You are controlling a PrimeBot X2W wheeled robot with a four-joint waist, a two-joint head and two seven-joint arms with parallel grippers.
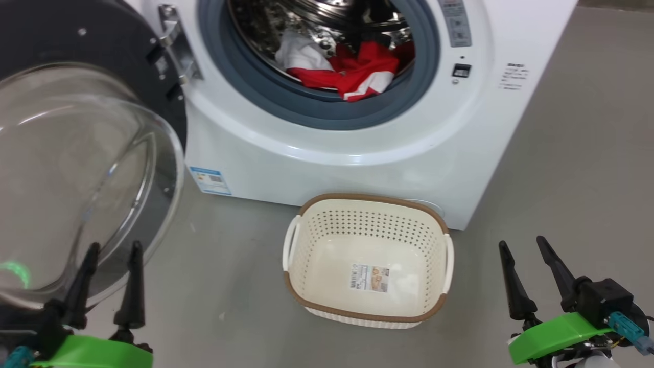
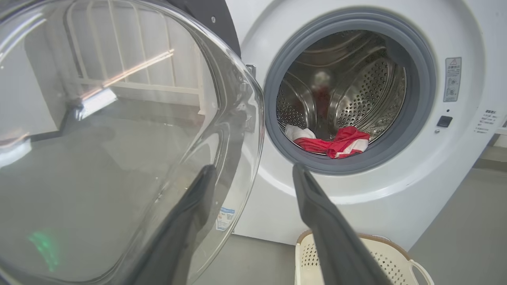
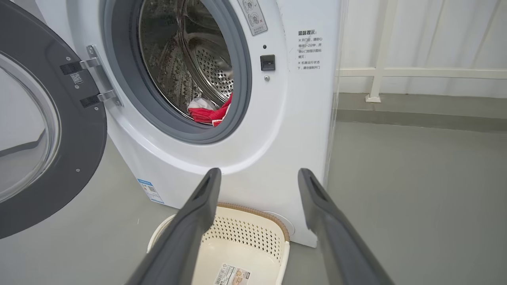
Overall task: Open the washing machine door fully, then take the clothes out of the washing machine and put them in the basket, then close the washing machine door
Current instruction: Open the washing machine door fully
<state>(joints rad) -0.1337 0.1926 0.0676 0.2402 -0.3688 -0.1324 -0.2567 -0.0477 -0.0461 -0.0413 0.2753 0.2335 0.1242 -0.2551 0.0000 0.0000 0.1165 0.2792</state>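
Head high, wrists low, all facing washing machine (image 1: 332, 168)

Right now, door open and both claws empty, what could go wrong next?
1. The left claw sits close to the bulging glass of the washing machine door; a swing toward the drum might knock it.
2. The clothes lie against the rubber ring; a partial grab might drop them beside the basket.

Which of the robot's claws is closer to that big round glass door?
Left. The left gripper is close by the washing machine door, at its glass bowl. The right gripper is far across, beyond the basket.
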